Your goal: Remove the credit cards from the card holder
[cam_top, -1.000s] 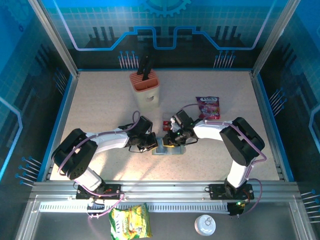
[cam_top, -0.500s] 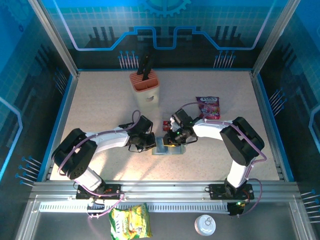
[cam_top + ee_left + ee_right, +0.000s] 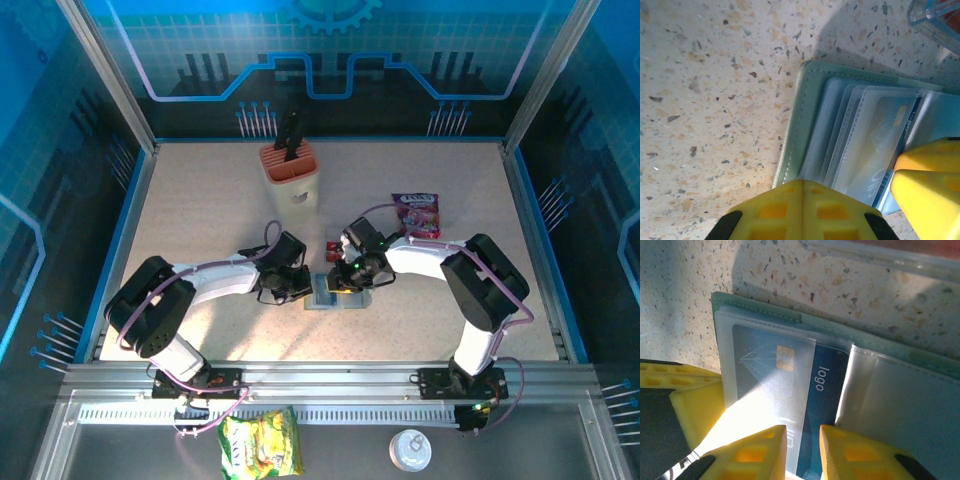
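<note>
The grey-green card holder [image 3: 335, 295] lies open on the table between both grippers. My left gripper [image 3: 802, 182] is shut, its tip pressing on the card holder [image 3: 799, 125] near the left edge. My right gripper [image 3: 803, 450] stands over the card holder [image 3: 760, 310] with its jaws a narrow gap apart. Below that gap lies a blue credit card [image 3: 826, 385] marked "logo", partly slid out of its clear sleeve. That blue credit card [image 3: 912, 120] also peeks out as a dark strip in the left wrist view. Red credit cards [image 3: 332, 247] sit just behind the holder.
A clear plastic stand [image 3: 935, 20] holding the red cards stands just beyond the holder. A purple snack packet [image 3: 415, 213] lies to the back right. An orange-topped knife block [image 3: 291, 178] stands behind the left arm. A yellow packet [image 3: 260, 443] lies off the table in front.
The right gripper's jaws have parted a little and it has shifted slightly over the holder. The left gripper stays shut in place.
</note>
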Controlling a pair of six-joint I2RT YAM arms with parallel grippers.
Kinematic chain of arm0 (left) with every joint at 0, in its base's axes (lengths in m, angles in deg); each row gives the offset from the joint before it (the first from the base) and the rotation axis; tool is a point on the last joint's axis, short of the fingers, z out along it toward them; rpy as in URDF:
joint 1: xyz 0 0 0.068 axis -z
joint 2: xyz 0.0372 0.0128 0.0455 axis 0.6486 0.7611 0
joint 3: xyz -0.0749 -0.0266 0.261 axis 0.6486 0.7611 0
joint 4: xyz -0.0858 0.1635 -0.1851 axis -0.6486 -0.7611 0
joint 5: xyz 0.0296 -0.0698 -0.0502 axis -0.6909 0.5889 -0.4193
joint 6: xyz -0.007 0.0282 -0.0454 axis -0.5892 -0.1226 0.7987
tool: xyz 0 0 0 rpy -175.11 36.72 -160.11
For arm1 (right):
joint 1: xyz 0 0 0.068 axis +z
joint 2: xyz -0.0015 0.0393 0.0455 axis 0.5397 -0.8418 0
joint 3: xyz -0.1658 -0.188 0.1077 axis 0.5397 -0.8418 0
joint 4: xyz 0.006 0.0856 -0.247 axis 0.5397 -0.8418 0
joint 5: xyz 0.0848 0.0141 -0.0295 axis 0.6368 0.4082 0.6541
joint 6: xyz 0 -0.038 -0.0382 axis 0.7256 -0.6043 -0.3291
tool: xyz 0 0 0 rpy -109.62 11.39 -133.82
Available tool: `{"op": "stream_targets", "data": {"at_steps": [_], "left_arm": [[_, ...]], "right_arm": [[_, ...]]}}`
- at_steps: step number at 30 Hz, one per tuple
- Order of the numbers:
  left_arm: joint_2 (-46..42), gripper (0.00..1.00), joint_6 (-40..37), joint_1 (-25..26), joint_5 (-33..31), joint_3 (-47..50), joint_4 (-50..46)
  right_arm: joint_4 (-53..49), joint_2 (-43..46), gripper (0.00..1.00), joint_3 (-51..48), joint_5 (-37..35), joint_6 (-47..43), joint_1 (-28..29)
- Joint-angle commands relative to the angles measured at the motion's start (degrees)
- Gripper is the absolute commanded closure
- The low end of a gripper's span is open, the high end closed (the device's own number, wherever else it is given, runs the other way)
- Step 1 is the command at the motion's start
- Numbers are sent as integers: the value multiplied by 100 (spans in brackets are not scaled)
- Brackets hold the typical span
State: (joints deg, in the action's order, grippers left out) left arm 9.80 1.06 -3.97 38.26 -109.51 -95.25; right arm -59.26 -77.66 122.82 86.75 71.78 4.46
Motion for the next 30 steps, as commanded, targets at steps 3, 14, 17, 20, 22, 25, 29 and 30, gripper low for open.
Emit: {"op": "stream_targets", "data": {"at_steps": [3, 14, 17, 20, 22, 25, 29, 30], "left_arm": [[-165, 100, -86, -27, -19, -76, -188], [-365, 100, -79, -5, 152, -264, -131], [-241, 100, -87, 37, 248, -356, -67], [-67, 100, -54, 62, 333, -371, 78], [16, 100, -64, 69, 296, -396, 48], [87, 100, -79, 63, 244, -341, 27], [191, 100, -146, 63, 207, -300, -40], [215, 100, -155, 65, 196, -282, -58]], "right_arm": [[-315, 195, 75, 92, -171, -151, 60], [-328, 406, 75, 54, -235, -143, 59], [-278, 439, 75, 30, -211, -116, 47], [-207, 410, 75, 19, -125, -75, 48], [-116, 386, 75, -2, -21, -20, 54], [69, 343, 74, -57, 159, 63, 49], [211, 282, 74, -111, 269, 138, 45], [212, 255, 74, -104, 297, 134, 49]]}}
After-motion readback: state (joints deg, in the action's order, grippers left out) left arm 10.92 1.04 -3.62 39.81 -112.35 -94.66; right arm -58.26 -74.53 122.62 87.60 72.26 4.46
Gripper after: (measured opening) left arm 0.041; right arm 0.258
